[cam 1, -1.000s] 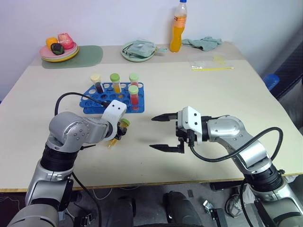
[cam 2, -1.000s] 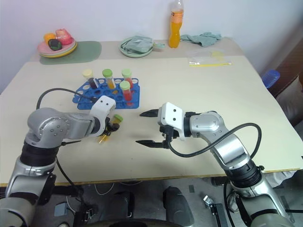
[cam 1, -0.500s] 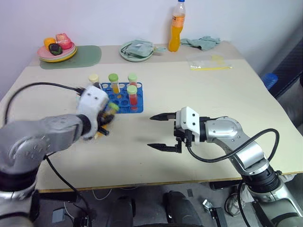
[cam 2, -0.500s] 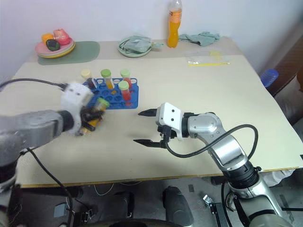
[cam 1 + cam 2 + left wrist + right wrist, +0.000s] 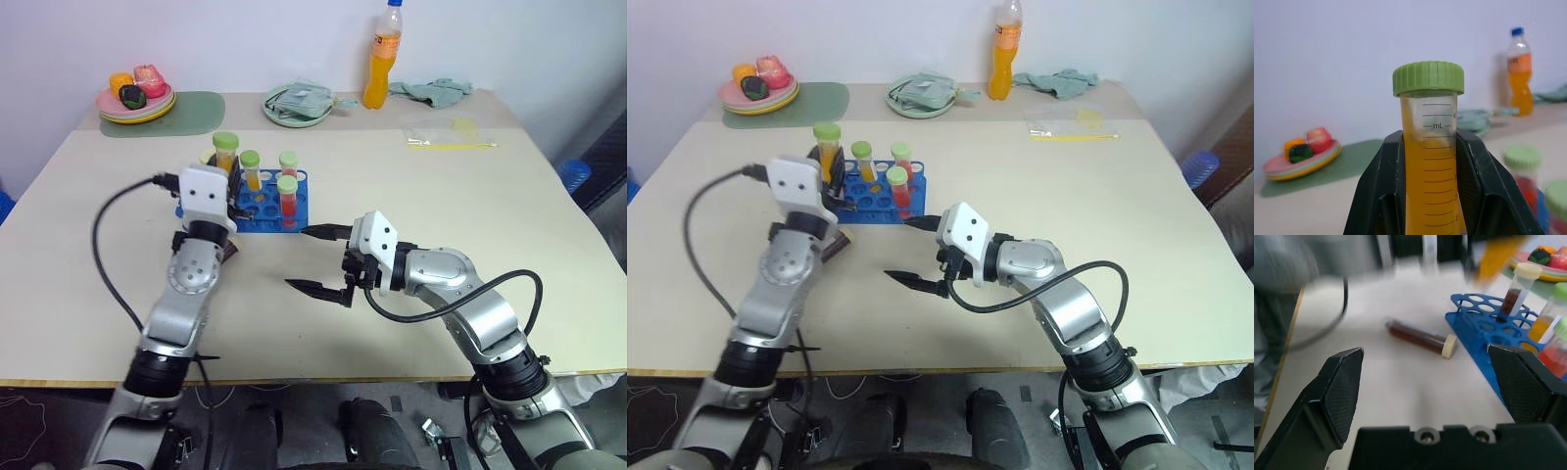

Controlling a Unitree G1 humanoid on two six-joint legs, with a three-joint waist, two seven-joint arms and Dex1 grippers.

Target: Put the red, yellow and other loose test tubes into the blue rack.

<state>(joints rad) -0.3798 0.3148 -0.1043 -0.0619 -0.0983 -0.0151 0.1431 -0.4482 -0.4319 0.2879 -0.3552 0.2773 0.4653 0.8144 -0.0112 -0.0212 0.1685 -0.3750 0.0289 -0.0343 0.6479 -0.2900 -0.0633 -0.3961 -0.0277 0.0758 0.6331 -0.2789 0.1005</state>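
The left gripper [image 5: 223,157] is clamped on a yellow-orange test tube [image 5: 1430,161], green cap up, held above the blue rack [image 5: 257,204] toward the table's [image 5: 411,186] far left part. A maroon tube [image 5: 1420,337] lies loose just beside the rack's near-left side (partly hidden by the left arm). The right gripper [image 5: 315,260] hangs spread wide and empty near the rack's right end, and lowering the held tube off-centre could knock the tubes already standing there.

Standing tubes [image 5: 287,186] crowd blue rack [image 5: 257,211]; front holes free
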